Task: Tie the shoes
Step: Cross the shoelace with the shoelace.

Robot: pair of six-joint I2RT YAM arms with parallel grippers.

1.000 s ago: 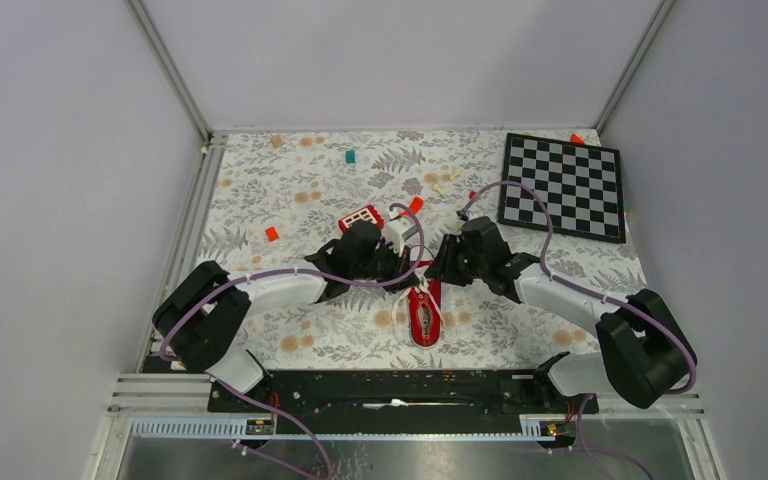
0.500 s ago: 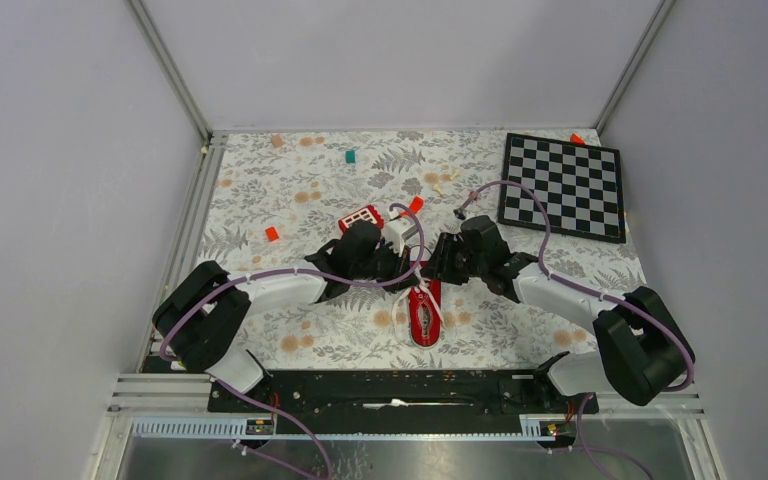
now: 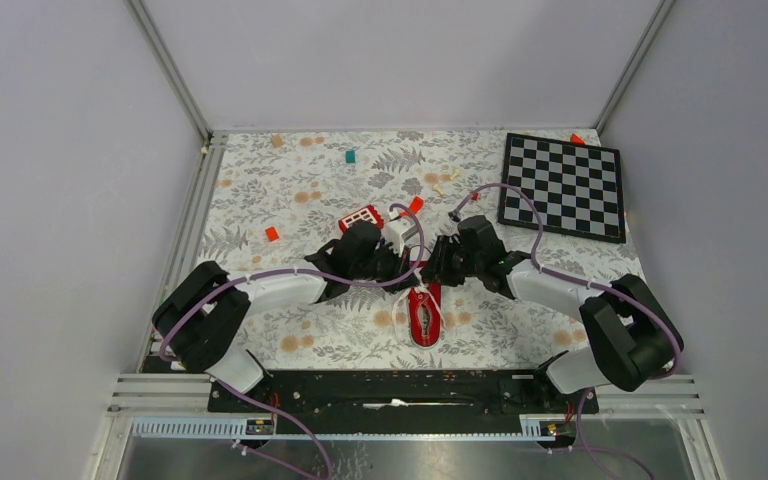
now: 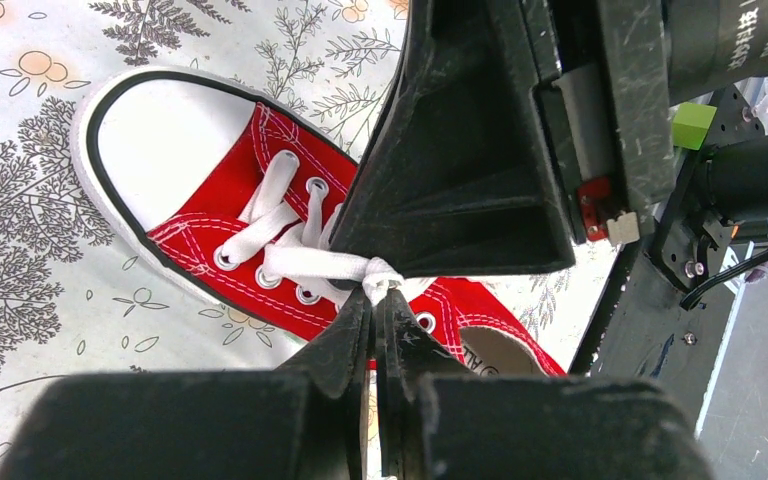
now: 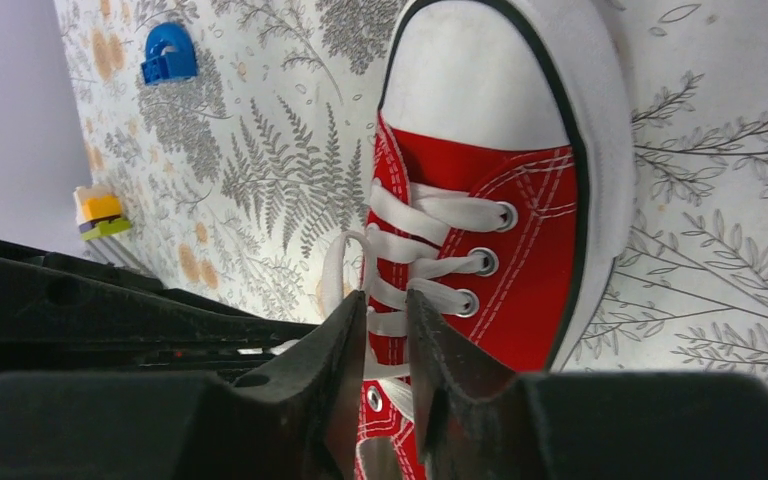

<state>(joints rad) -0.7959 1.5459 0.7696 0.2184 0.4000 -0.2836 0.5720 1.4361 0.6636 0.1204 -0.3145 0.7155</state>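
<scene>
The red sneaker [image 3: 423, 318] lies near the table's front, its white toe cap away from the arm bases. In the left wrist view the shoe [image 4: 195, 235] shows its white laces [image 4: 295, 262]. My left gripper [image 4: 378, 296] is shut on the lace right at a small knot. In the top view the left gripper [image 3: 409, 270] sits over the shoe's laces. My right gripper [image 3: 438, 268] is close beside it. In the right wrist view the right gripper [image 5: 385, 302] has its jaws narrowly apart just above the shoe's [image 5: 520, 250] laced middle, and I see no lace pinched between them.
A chessboard [image 3: 563, 185] lies at the back right. A red block with white squares [image 3: 361, 216] sits behind the left gripper. Small red-orange pieces [image 3: 272, 233] [image 3: 416, 204] and a teal block [image 3: 350, 156] are scattered farther back. A blue piece [image 5: 168, 52] lies near the shoe's toe.
The right arm has swung left, bringing its gripper closer to the shoe and the left gripper. The left gripper and the shoe have stayed put.
</scene>
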